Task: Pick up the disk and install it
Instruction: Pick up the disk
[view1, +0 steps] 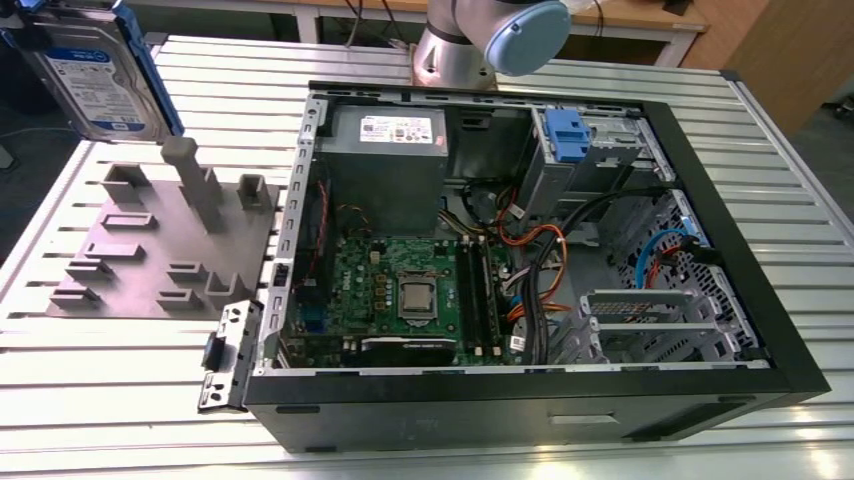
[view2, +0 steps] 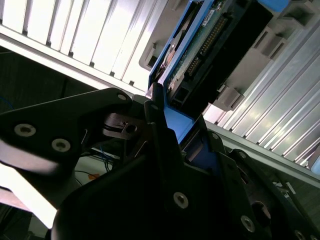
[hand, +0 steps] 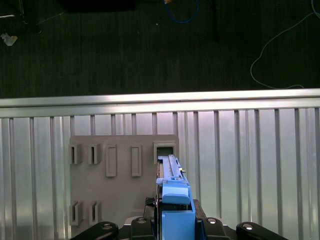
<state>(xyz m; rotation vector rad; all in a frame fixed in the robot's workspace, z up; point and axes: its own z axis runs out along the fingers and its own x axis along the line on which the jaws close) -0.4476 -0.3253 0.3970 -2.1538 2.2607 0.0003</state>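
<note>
The disk (view1: 100, 70), a silver drive with a white-and-blue label and a blue bracket, hangs upright in the air at the exterior view's far upper left, above the grey holder plate (view1: 147, 250). In the second wrist view my gripper (view2: 167, 115) is shut on the disk (view2: 200, 45), its black fingers (view2: 155, 125) clamping the blue bracket. The first wrist view looks along the disk (hand: 172, 187) edge-on, with the gripper (hand: 175, 225) beneath it and the holder plate (hand: 120, 200) behind. The disk is lifted clear of the plate's slots.
An open black computer case (view1: 787, 370) lies on the slatted aluminium table (view1: 120, 400), with motherboard, cables and a drive bay with a blue latch (view1: 567, 135) at its far right. The arm's base (view1: 467, 40) stands behind the case. The holder plate carries one tall upright peg and several low slotted holders.
</note>
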